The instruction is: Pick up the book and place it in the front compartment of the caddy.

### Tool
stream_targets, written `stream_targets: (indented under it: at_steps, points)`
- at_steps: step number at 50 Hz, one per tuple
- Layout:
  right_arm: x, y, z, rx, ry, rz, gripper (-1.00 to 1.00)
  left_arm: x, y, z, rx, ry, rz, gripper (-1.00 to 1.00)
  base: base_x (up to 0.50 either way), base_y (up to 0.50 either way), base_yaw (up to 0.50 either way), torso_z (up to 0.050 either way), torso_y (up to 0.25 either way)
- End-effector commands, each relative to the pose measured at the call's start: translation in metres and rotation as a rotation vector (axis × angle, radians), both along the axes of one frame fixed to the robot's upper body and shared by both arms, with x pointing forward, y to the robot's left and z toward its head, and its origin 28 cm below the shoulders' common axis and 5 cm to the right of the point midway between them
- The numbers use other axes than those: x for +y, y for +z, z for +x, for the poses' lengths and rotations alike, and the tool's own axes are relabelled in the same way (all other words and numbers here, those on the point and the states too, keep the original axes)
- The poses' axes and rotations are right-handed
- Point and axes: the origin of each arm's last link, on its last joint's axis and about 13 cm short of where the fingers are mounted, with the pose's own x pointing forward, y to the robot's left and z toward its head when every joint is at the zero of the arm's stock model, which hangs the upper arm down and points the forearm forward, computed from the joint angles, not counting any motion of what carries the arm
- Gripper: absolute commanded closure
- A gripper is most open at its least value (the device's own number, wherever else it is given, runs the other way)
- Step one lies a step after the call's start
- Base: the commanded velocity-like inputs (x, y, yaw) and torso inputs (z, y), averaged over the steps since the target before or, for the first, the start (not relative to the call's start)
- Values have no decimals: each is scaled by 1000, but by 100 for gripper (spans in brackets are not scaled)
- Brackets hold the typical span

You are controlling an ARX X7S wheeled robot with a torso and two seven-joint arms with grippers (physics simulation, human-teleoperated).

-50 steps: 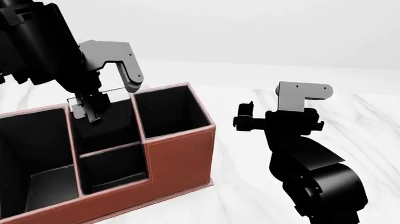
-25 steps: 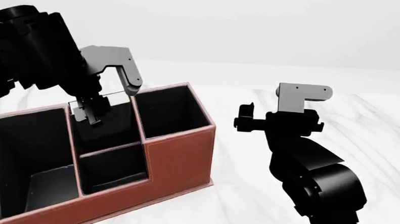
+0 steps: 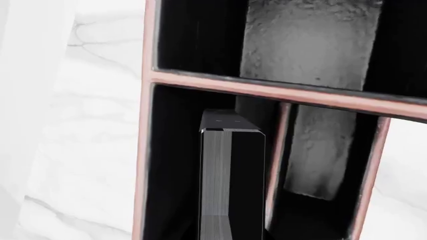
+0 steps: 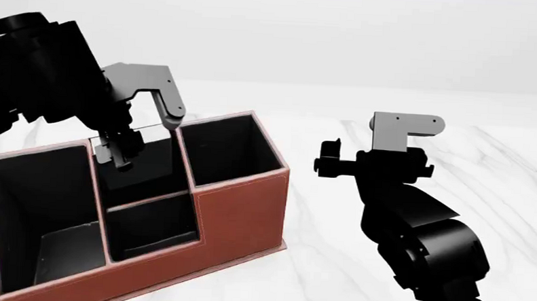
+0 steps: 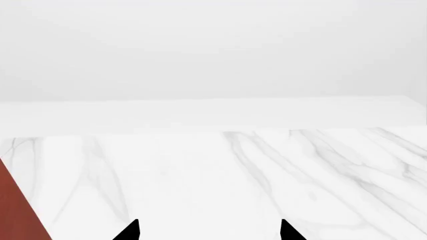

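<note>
My left gripper (image 4: 119,152) hangs over the middle back pocket of the reddish-brown caddy (image 4: 239,210) and is shut on the book. In the left wrist view the book (image 3: 230,175) shows black covers and grey-white page edges. It points down into a black pocket, close beside a thin divider (image 3: 277,165) of the caddy (image 3: 280,92). In the head view the book is hard to tell from the dark inside. My right gripper (image 4: 330,163) stands apart to the right of the caddy. It is open and empty, and its fingertips (image 5: 133,231) show over bare table.
The caddy stands on a white marble table (image 4: 485,160). It has a large pocket (image 4: 40,208) at the left, a small front middle pocket (image 4: 152,223) and a back right pocket (image 4: 228,149). One caddy corner (image 5: 17,210) shows in the right wrist view.
My left arm has drifted slightly left over the caddy, still holding the book. The right arm has stayed put.
</note>
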Motion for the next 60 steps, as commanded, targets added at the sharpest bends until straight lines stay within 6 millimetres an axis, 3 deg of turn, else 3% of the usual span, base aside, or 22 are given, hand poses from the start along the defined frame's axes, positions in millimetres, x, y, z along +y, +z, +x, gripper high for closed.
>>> stream_targets:
  at_steps: [1, 18, 34, 52, 60]
  points:
    - [1, -1, 1, 3, -1, -1, -100, 4, 5, 2, -33, -20, 0, 100, 0, 0, 0, 0, 0]
    - [1, -4, 1, -1, -2, -3, -100, 5, -1, 8, -38, -41, 3, 100, 0, 0, 0, 0, 1]
    - [1, -7, 6, 0, -10, -14, -100, 8, -8, 26, 20, -81, -65, 100, 0, 0, 0, 1, 1]
    - [2, -8, 9, 5, -9, -14, -100, 13, -7, 29, 42, -60, -74, 100, 0, 0, -1, 0, 1]
    - [2, -9, 10, 7, -12, -16, -100, 17, -17, 29, 57, -46, -73, 100, 0, 0, 0, 0, 0]
